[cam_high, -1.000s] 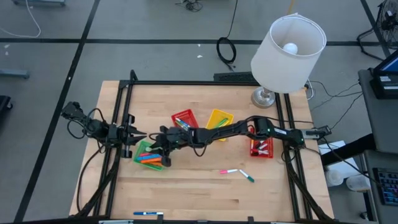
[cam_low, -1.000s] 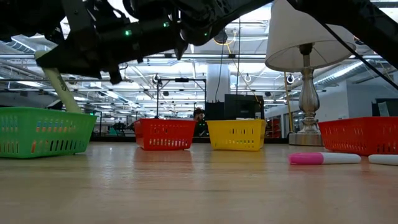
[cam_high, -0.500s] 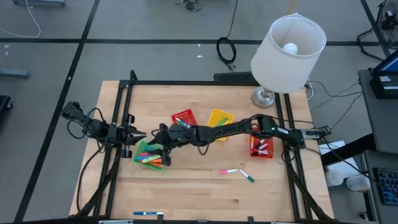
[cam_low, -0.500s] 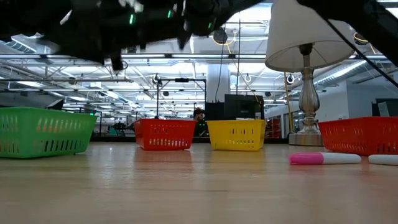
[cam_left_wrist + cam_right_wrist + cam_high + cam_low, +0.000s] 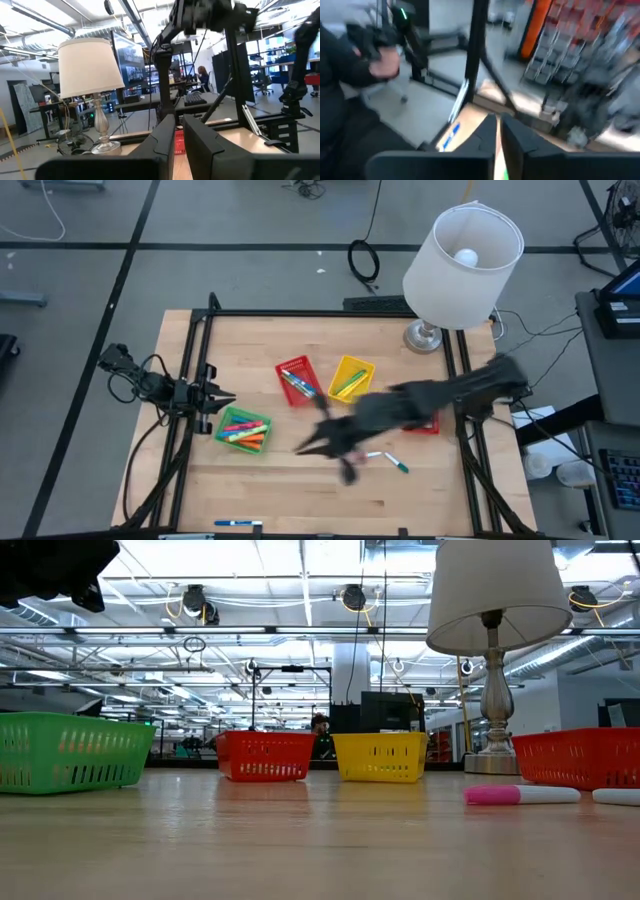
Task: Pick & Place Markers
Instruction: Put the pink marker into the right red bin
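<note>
Several markers lie in the green basket (image 5: 243,430), and others in the red basket (image 5: 297,380) and the yellow basket (image 5: 350,377). A pink-and-white marker (image 5: 370,455) and a green marker (image 5: 398,465) lie loose on the wooden table, and a blue marker (image 5: 238,523) lies at the near edge. My right gripper (image 5: 302,448) is a blur high above the table's middle, just left of the loose markers. It is shut and holds nothing (image 5: 497,132). My left gripper (image 5: 225,395) waits at the table's left edge, slightly open.
A second red basket (image 5: 422,422) stands at the right, partly under my right arm. A lamp (image 5: 462,255) stands at the far right corner. A black metal frame (image 5: 200,330) borders the table. In the right wrist view, a person's hand and dark sleeve (image 5: 380,60) show beyond the table.
My right gripper held a pale marker tilted over the green basket. The marker then vanished from the low view. The gripper has since swung fast up and toward the table's right and near edge, away from the green basket.
</note>
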